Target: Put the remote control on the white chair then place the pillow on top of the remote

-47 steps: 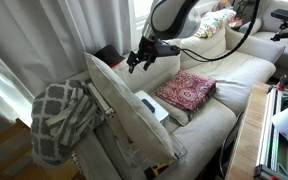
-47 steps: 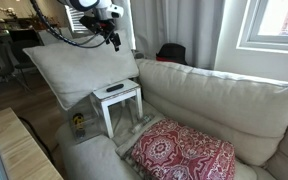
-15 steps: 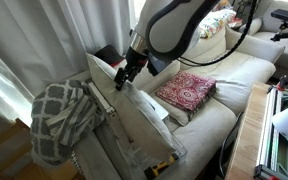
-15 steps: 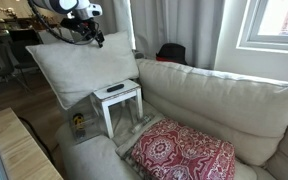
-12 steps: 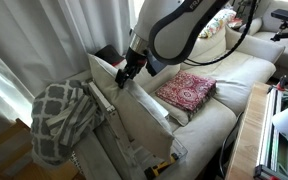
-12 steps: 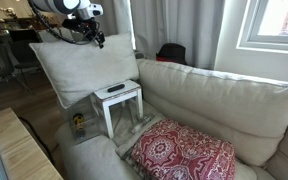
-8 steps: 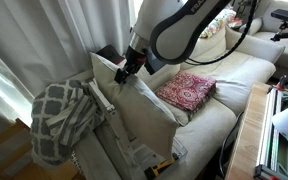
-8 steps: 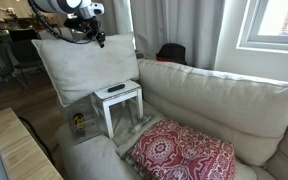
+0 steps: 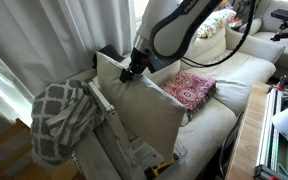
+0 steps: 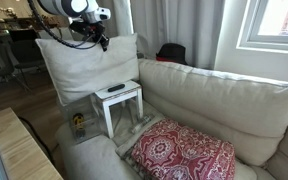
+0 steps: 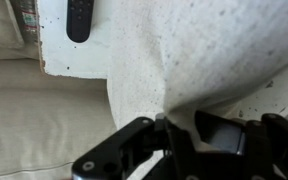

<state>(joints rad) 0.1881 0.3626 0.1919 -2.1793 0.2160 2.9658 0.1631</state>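
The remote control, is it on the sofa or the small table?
On the small table: the remote control lies on its white top, off the sofa.

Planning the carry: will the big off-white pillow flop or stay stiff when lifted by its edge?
Probably soft: the pillow creases where the gripper pinches it. Likely light for its size, since one edge grip holds it upright.

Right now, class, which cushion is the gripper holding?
The large plain off-white pillow, pinched at its top edge; the small red patterned cushion lies free on the sofa.
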